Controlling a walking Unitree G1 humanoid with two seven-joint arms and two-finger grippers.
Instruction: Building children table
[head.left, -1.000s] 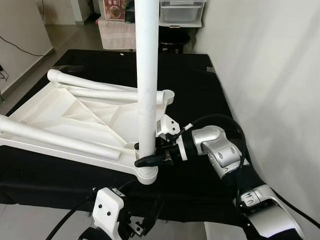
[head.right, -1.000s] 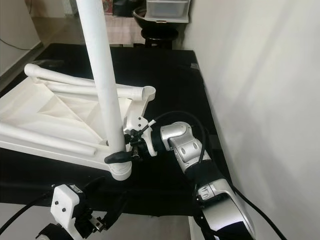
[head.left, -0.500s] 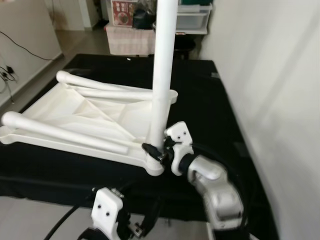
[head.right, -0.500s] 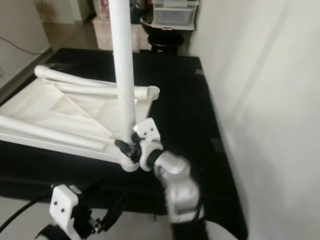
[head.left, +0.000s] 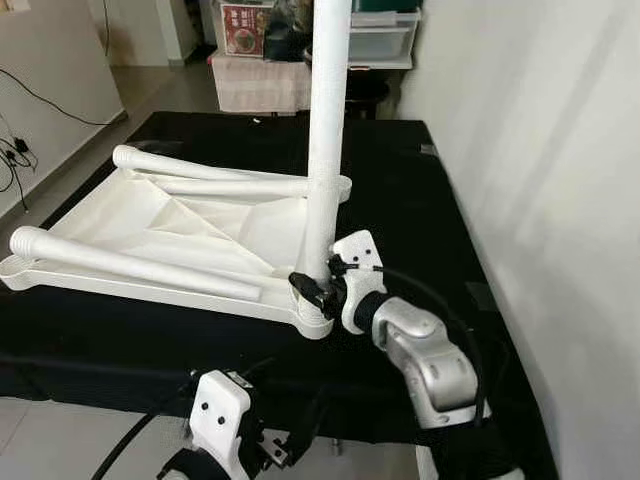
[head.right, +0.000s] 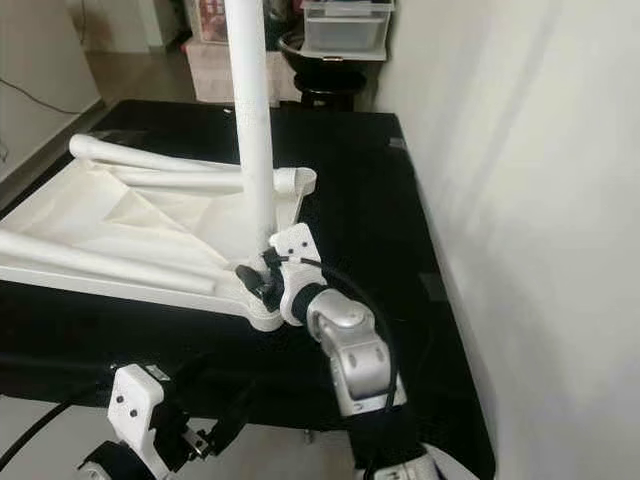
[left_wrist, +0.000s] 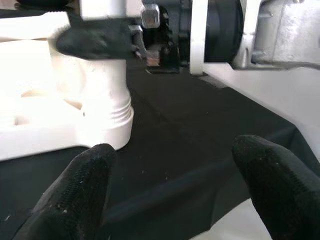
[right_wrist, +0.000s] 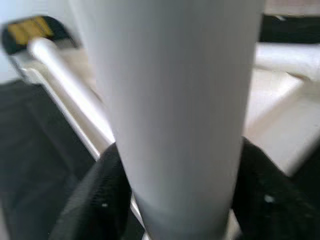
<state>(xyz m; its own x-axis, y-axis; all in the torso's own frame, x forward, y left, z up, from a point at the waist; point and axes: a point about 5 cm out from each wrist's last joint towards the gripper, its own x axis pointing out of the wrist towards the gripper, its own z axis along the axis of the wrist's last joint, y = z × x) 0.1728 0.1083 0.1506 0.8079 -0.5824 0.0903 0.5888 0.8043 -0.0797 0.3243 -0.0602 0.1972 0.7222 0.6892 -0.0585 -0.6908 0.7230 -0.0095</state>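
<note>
An upside-down white children's table top (head.left: 150, 225) is laid on a black cloth-covered surface (head.left: 400, 180), and an upright white table leg (head.left: 325, 150) is seated in its near right corner socket (head.left: 312, 318). The leg's base is clamped by the right gripper (head.left: 312, 290), whose black fingers (right_wrist: 90, 200) are seen pressed against both sides of the tube from the right wrist. From the left wrist, the left gripper (left_wrist: 175, 185) is seen spread open above the cloth, aimed at the socket.
</note>
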